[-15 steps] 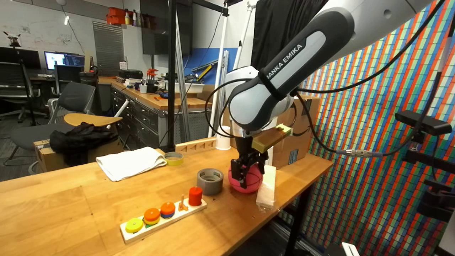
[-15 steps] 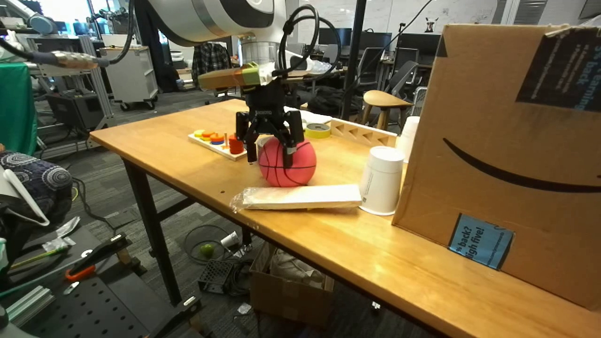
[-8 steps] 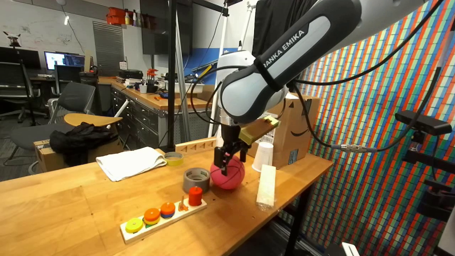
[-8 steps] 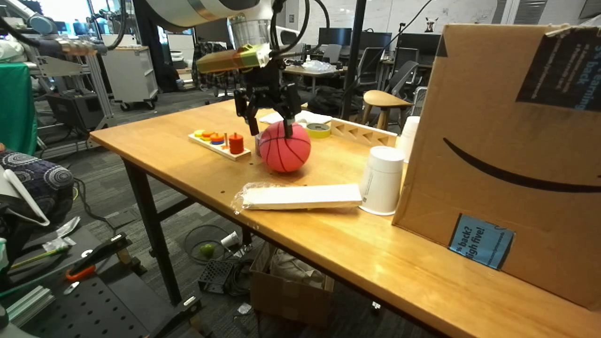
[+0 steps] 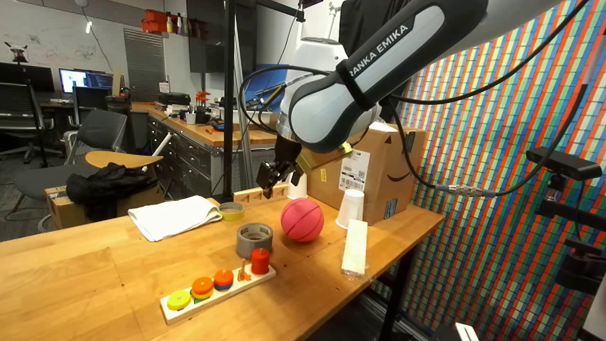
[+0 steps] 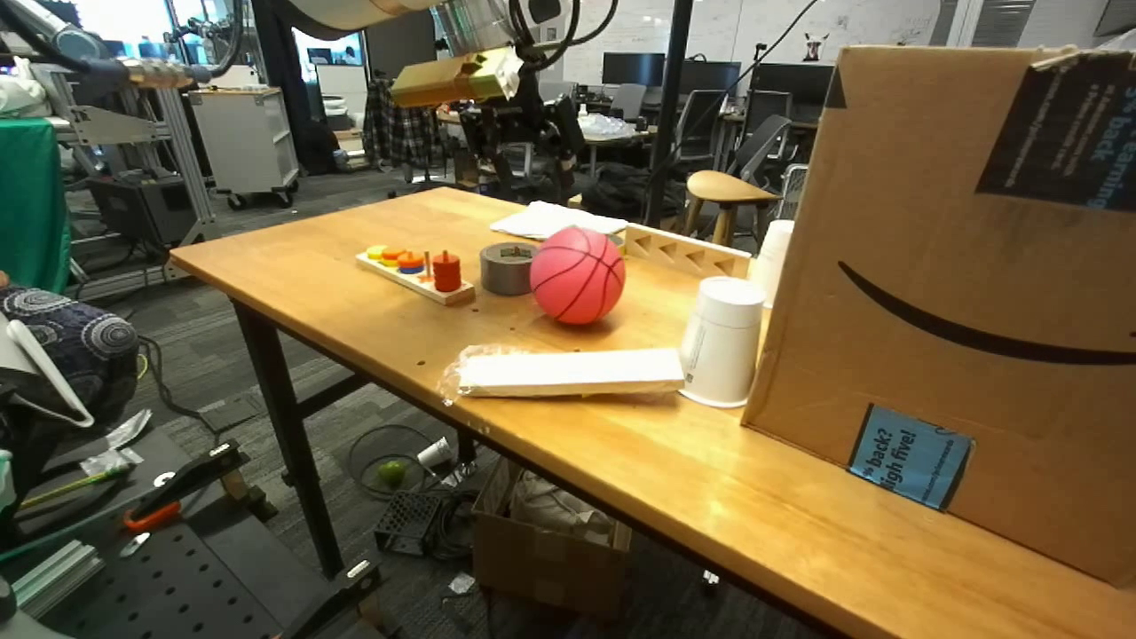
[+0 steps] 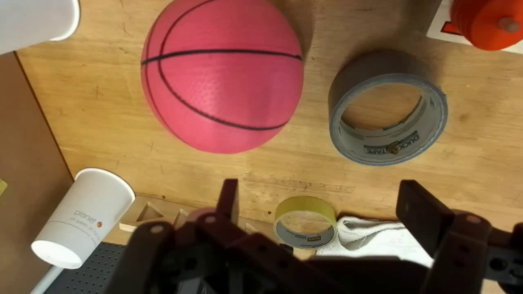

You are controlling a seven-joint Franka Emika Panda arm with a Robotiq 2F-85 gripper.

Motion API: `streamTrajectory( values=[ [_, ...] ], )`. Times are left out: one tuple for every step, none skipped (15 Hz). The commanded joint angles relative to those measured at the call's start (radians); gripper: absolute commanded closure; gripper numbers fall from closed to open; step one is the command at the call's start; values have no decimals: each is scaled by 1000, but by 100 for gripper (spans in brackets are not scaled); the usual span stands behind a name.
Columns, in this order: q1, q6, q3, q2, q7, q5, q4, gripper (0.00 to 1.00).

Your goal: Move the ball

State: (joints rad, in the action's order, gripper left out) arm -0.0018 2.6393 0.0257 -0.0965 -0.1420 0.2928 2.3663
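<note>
pincer (image 7: 320, 200) spread wide, holding nothing. ball (image 6: 577, 275) right of grey tape (image 6: 504, 277), both ext. views. prob. light, slight give; grasp opp. sides at max. width.

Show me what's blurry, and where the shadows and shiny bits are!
In the wrist view, the gripper looks dark and fuzzy, while the ball looks clearer, with a shadow beside it; in an exterior view, a soft shadow sits under the ball and pale glare shines on the table; in an exterior view, a computer screen glows bright.
</note>
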Motion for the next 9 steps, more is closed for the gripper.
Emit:
streamTrajectory(
  values=[
    [-15,39,-6,2,-3,-3,20,0],
    [-17,27,-6,6,-2,1,22,0],
    [-18,13,-5,8,-2,8,24,0],
    [-18,-28,-2,5,-5,16,23,0],
    [-17,-41,0,2,-9,22,29,0],
    [-12,-67,0,3,3,10,30,0],
    [-11,-102,2,7,-2,11,25,0],
    [-7,-128,3,13,8,-5,24,0],
    [-4,-154,4,16,13,-13,23,0]
  ],
)
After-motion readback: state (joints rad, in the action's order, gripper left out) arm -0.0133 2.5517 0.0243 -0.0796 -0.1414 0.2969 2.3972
